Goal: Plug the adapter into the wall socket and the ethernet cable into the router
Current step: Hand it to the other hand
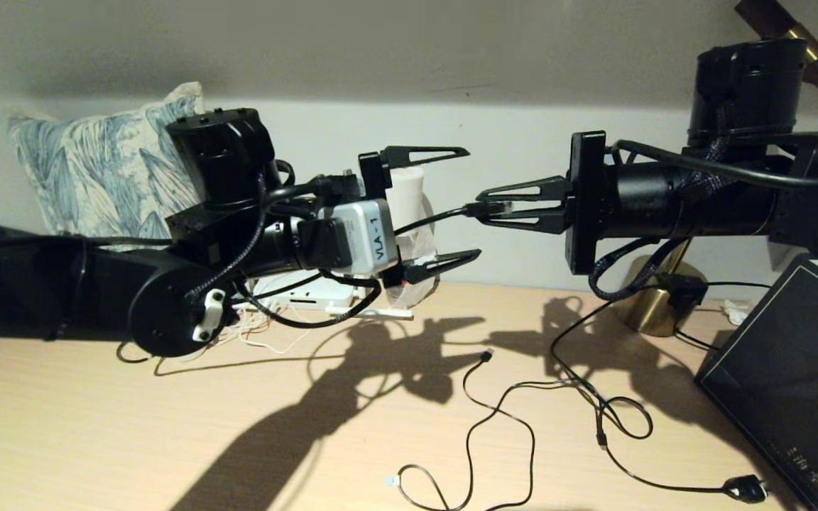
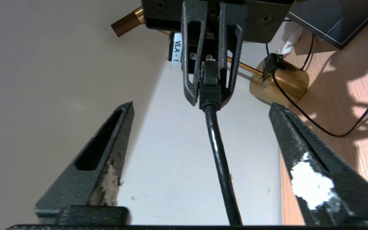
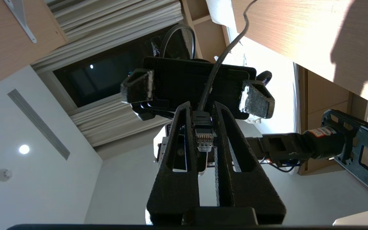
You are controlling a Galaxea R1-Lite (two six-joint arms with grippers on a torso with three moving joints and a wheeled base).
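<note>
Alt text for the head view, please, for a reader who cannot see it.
Above a wooden desk, the right gripper is shut on the plug of the ethernet cable, facing the open left gripper around the cable. The white router lies behind the left arm; thin black cords trail across the desk.

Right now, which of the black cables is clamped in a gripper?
The ethernet cable: its clear-clip plug sits between the right gripper fingers. The thinner black cables lie loose on the desk.
</note>
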